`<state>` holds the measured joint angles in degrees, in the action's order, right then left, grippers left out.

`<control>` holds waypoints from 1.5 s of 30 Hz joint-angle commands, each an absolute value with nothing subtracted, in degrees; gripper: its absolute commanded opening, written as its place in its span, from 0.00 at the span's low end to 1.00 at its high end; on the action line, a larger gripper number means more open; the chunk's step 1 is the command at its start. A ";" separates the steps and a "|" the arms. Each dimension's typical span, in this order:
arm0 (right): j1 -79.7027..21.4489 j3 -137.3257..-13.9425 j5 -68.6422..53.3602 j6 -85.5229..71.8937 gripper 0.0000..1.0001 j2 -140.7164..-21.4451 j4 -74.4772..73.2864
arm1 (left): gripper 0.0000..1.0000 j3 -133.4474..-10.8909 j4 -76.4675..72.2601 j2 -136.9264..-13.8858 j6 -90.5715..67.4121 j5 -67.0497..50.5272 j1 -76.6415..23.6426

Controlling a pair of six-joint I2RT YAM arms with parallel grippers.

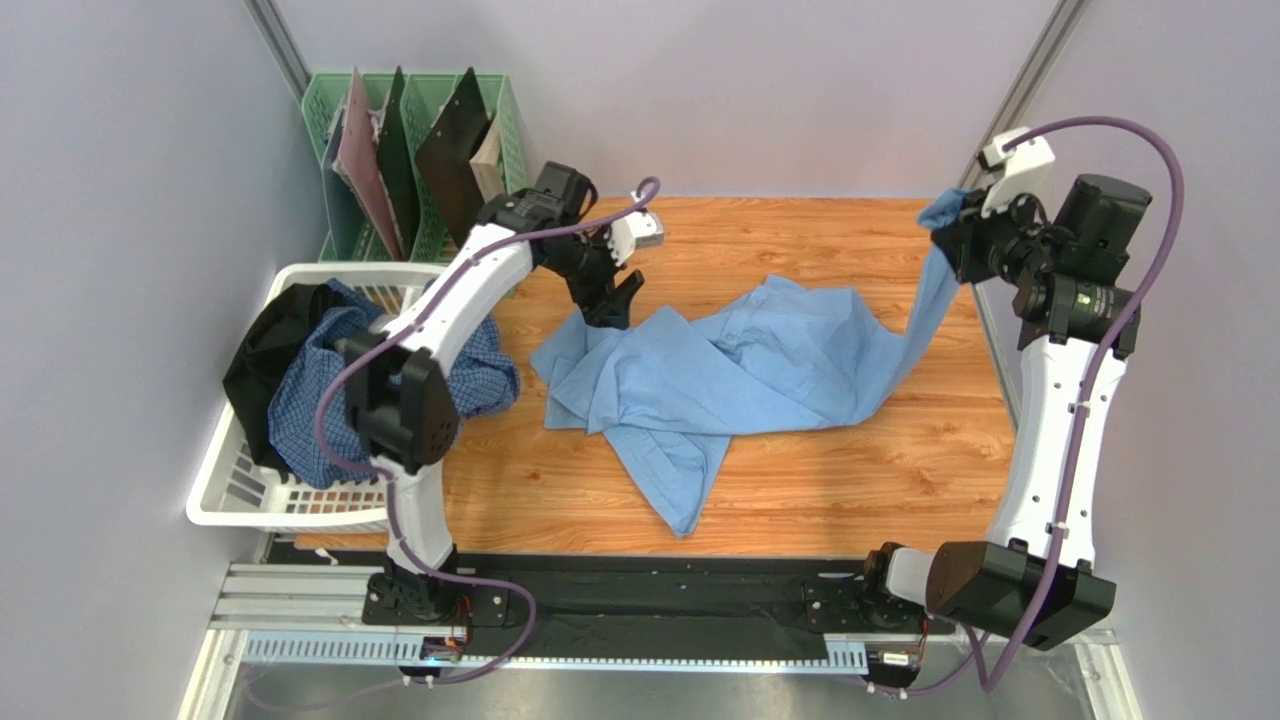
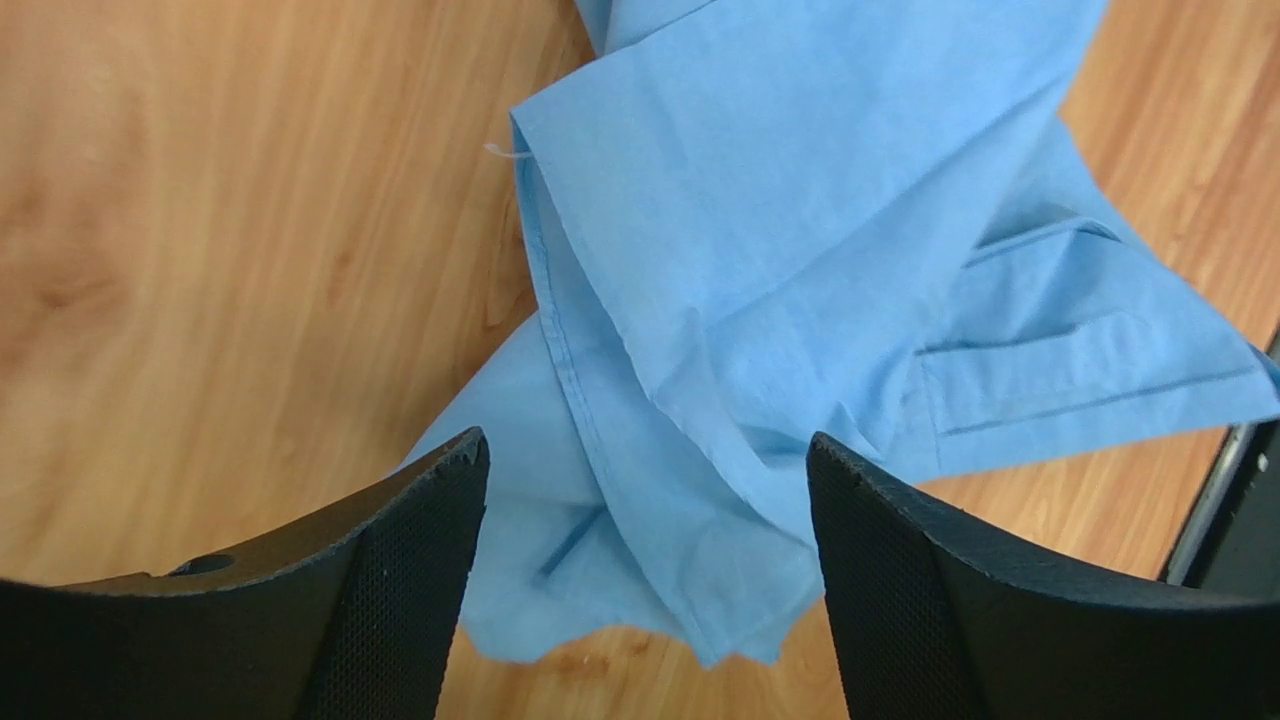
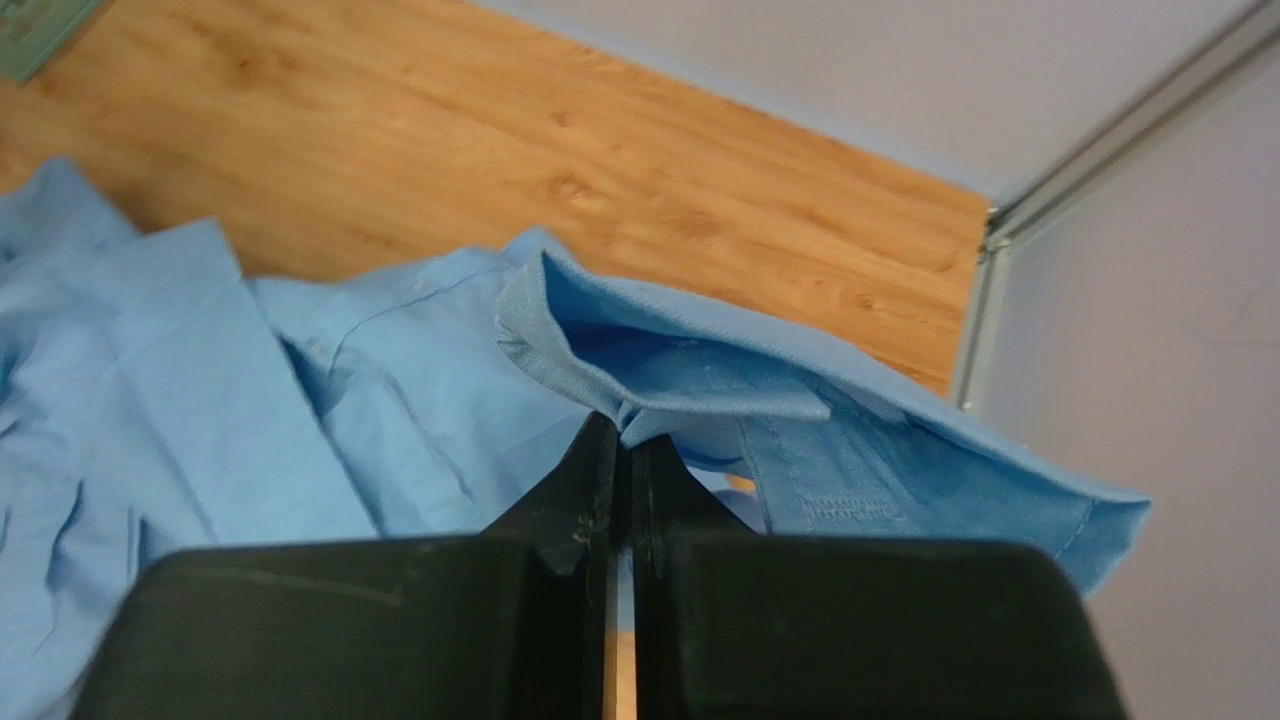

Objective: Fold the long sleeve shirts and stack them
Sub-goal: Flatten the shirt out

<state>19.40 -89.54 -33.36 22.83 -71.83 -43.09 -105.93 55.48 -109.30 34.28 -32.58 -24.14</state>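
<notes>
The light blue shirt (image 1: 751,375) lies crumpled across the middle of the worktop (image 1: 857,495), with one strip rising toward the far right corner. There the right tool (image 3: 624,443) has its fingers pressed together on a stitched, doubled edge of the cloth and holds it clear of the wood; whether that edge is cuff or collar I cannot tell. The left tool (image 2: 646,446) hangs spread wide, holding nothing, over the bunched end nearer the far left corner. The checked shirt (image 1: 484,378) sits heaped in a white basket (image 1: 226,503) at the left edge, partly spilling over the rim.

The fabric looks thin, light and limp. It sags wherever unsupported and will likely drag its folds along when pulled. Reinforced parts such as hems, cuffs, collar and shoulder seams are probably the best holds, since a loose single layer would only bunch. For the left tool, the hemmed corner below its fingers seems the sensible place, so that both holds can stretch the garment flat.
</notes>
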 commanded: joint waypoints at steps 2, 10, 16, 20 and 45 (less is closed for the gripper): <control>19.51 -84.04 -39.03 31.63 0.00 -63.49 -55.10 | 0.85 -114.16 55.81 -119.78 29.09 -31.63 -24.52; 19.78 -75.06 -32.79 33.41 0.00 -54.32 -57.04 | 0.90 -129.97 55.89 -132.87 30.23 -30.15 -28.56; 19.78 -76.81 -29.18 29.80 0.00 -54.49 -54.50 | 0.85 -127.10 57.92 -132.46 34.01 -33.22 -29.79; 19.78 -77.08 -28.39 26.38 0.00 -55.37 -52.04 | 0.82 -126.04 57.92 -132.80 34.10 -33.31 -30.49; 24.17 -82.08 -18.73 9.85 0.00 -60.90 -33.26 | 0.00 -122.70 48.09 -114.38 26.74 -31.04 -29.09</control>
